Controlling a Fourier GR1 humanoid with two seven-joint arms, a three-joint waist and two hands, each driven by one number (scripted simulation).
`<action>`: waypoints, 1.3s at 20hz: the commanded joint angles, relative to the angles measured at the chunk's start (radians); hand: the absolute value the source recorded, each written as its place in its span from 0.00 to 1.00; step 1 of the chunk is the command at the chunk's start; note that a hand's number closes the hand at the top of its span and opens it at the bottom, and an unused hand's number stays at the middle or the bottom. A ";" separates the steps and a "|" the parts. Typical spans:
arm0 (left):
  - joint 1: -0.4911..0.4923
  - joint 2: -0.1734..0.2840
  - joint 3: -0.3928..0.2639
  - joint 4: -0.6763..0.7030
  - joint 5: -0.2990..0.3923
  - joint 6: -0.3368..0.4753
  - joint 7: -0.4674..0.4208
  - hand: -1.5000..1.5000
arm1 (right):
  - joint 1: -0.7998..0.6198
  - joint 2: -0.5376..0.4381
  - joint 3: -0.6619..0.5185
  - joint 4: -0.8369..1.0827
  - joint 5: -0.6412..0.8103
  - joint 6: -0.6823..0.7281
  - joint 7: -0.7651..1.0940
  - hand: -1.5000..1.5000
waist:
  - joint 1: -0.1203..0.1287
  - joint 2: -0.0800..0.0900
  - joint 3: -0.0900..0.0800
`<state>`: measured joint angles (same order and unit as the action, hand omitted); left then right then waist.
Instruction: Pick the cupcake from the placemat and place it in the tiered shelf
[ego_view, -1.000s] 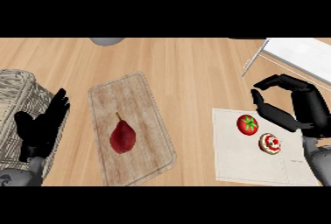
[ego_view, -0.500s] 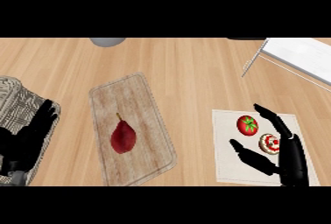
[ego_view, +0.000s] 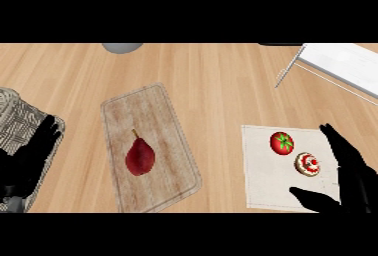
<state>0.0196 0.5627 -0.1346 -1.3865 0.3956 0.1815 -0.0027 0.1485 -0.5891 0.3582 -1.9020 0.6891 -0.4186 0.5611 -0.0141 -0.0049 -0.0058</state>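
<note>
We see the cupcake (ego_view: 308, 164) lying on the pale placemat (ego_view: 258, 190) at the right of the table (ego_view: 207, 75), just beside a tomato (ego_view: 281, 142). Our right robot hand (ego_view: 347, 185) sits at the lower right, spread open around the cupcake without touching it: straight fingers (ego_view: 336, 142) to its right, the thumb (ego_view: 310, 196) below it. Our left robot hand (ego_view: 29, 157) shows at the left edge, open, over a woven grey thing (ego_view: 18, 117). A pear (ego_view: 140, 156) lies on the cutting board (ego_view: 159, 110). The white shelf (ego_view: 347, 62) stands at the top right. We can read no writing
</note>
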 joint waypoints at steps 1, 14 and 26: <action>-0.010 0.004 0.001 0.032 -0.014 -0.012 -0.005 0.50 | -0.003 -0.082 0.056 -0.092 0.064 0.242 0.212 0.00 | 0.007 0.005 -0.002; -0.027 -0.057 -0.002 -0.013 -0.058 -0.004 0.044 0.50 | -0.221 -0.077 0.115 -0.110 0.004 0.809 0.511 0.00 | 0.017 0.005 0.005; -0.005 -0.091 0.105 0.043 -0.107 -0.104 -0.005 0.50 | -0.191 -0.013 -0.004 0.143 0.135 0.754 0.253 0.00 | 0.013 0.004 0.006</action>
<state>0.0065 0.4908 -0.0581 -1.3684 0.3116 0.1083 0.0210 -0.0874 -0.6127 0.3896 -1.7912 0.7802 0.3484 0.8627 0.0025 0.0000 0.0001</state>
